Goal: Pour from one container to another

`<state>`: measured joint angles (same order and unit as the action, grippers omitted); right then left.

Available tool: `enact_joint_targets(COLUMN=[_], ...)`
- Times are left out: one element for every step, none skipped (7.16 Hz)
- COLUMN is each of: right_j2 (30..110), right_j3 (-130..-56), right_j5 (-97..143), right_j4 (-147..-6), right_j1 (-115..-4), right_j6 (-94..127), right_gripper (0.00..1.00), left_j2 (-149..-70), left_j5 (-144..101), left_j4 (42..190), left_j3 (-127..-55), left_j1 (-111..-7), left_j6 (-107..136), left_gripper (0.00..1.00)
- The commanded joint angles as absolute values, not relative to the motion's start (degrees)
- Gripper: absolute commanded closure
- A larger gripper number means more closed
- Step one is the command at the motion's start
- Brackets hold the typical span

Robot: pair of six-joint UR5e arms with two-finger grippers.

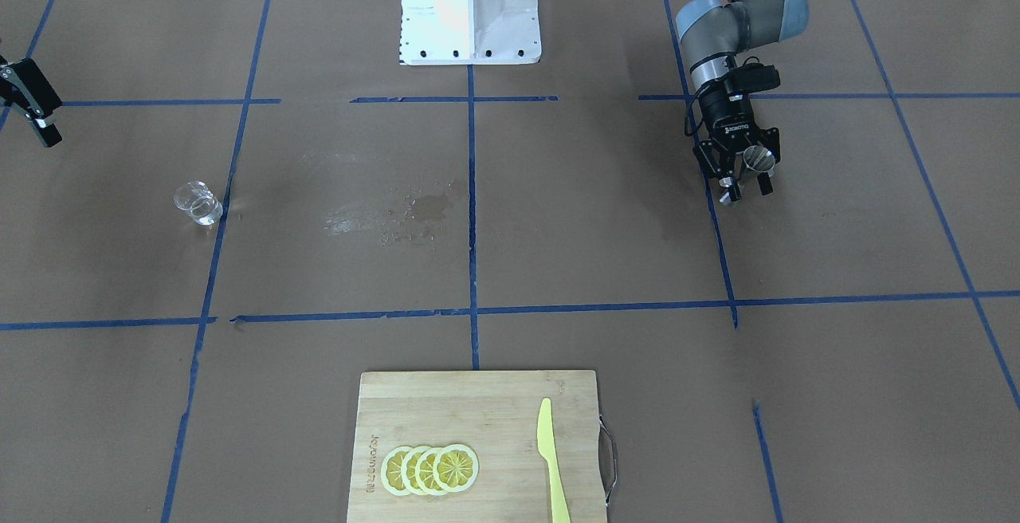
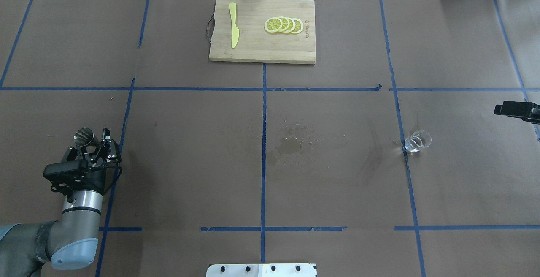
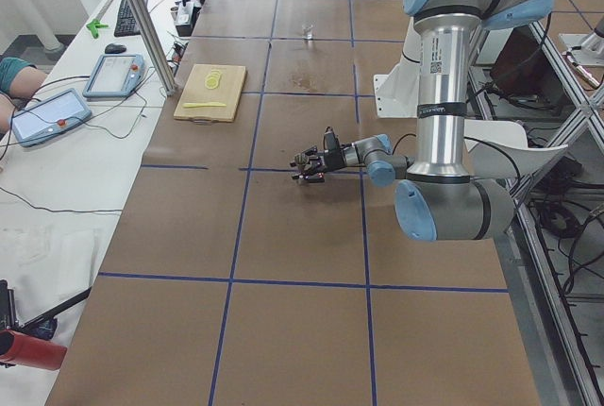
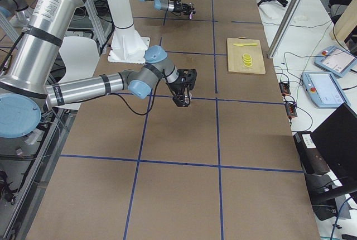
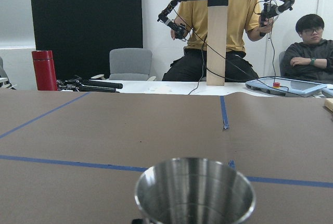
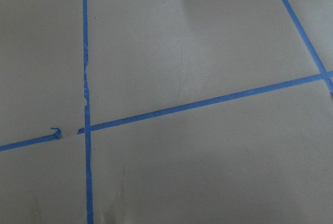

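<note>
The jigger [image 2: 84, 135] stands upright on the surface [image 1: 606, 212], on the robot's side of the cutting board [image 1: 478, 403] and far off toward the robot's left. Its open steel cone fills the bottom of the left wrist view. The left pincer [image 1: 747, 186] lies level and low around it, pointing toward the board's side. Its fingers are spread, one on each side of the cup, and a gap shows in the overhead view. The left arm's wrist stretches out low from a raised elbow. The glass cup [image 1: 198, 203] stands upright and alone, also on the robot's side of the board but far toward the right, just beside a blue tape line [image 1: 225, 204]. It is small, clear and thick-bottomed; what it holds is not readable. The right pincer [image 1: 40, 118] hangs above the surface further out to the right of the glass, well apart from it. Its fingers are apart. Between jigger and glass, straight toward the robot from the board, lies a damp patch [image 1: 398, 216]. On the board rest overlapping lemon slices [image 1: 430, 469] and a yellow knife [image 1: 551, 459].
</note>
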<state>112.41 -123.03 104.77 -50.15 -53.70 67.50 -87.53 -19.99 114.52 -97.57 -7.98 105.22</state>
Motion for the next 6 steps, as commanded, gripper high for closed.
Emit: enact_joint_targets(right_j2=[112.4, 112.4, 112.4, 112.6, 112.7, 112.7], right_j3=[-123.0, -123.0, -123.0, -123.1, -123.0, -123.0], right_j5=[104.8, 104.8, 104.8, 104.8, 104.8, 104.8], right_j4=[-50.2, -50.2, -50.2, -50.2, -50.2, -50.2], right_j1=[-53.7, -53.7, -53.7, -53.7, -53.7, -53.7], right_j6=[67.5, 67.5, 67.5, 67.5, 67.5, 67.5], right_gripper=[0.0, 0.0, 0.0, 0.0, 0.0, 0.0], left_j2=[-88.0, -88.2, -88.5, -88.5, -88.5, -88.5], left_j5=[-20.0, -20.0, -20.0, -20.0, -20.0, -20.0], left_j4=[114.5, 114.5, 114.5, 114.5, 114.5, 114.5], left_j3=[-97.0, -96.9, -96.9, -96.9, -96.8, -96.7], left_j1=[-8.0, -8.0, -8.0, -8.0, -8.1, -8.0], left_j6=[105.3, 105.4, 105.4, 105.4, 105.6, 105.6], left_gripper=[0.45, 0.48, 0.51, 0.52, 0.54, 0.58])
